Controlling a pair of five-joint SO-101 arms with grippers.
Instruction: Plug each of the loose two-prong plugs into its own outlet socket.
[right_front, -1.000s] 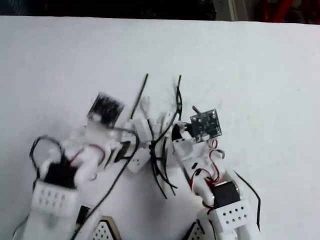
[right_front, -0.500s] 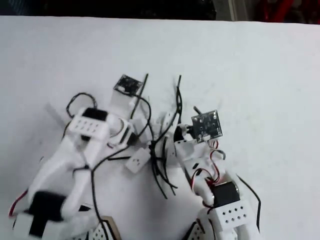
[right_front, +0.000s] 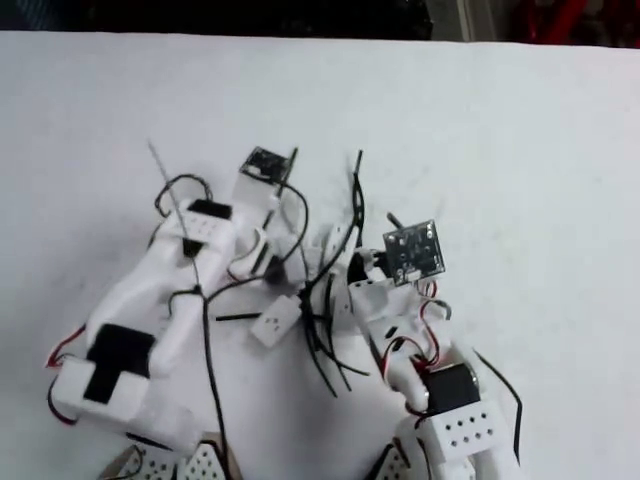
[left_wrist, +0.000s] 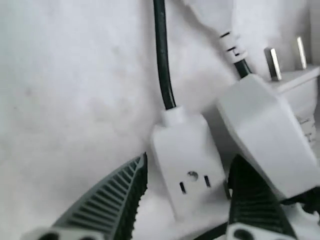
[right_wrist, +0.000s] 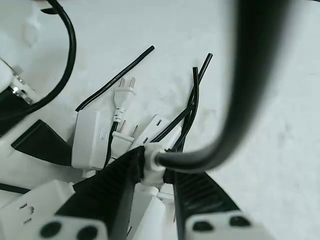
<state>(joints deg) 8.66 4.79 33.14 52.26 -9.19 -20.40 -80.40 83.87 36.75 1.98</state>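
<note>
Left gripper (left_wrist: 189, 170): jaws wide apart, holding nothing. A white socket (left_wrist: 182, 150) on a black cord (left_wrist: 161, 60) lies between the fingers (left_wrist: 120, 200), slots showing. Just beside it is a larger white housing (left_wrist: 265, 125). Past that, two metal prongs (left_wrist: 285, 60) stand up.
Right gripper (right_wrist: 152, 170): closed on a white connector (right_wrist: 150, 162) at the end of a thick black cable (right_wrist: 235, 100). Beyond it on the table (right_wrist: 280, 150): a small loose plug (right_wrist: 123, 92), two-pronged, just beside a white block (right_wrist: 87, 137).
High view: second socket (right_front: 275, 320) on the table between the arms, among black wires (right_front: 320, 350).
</note>
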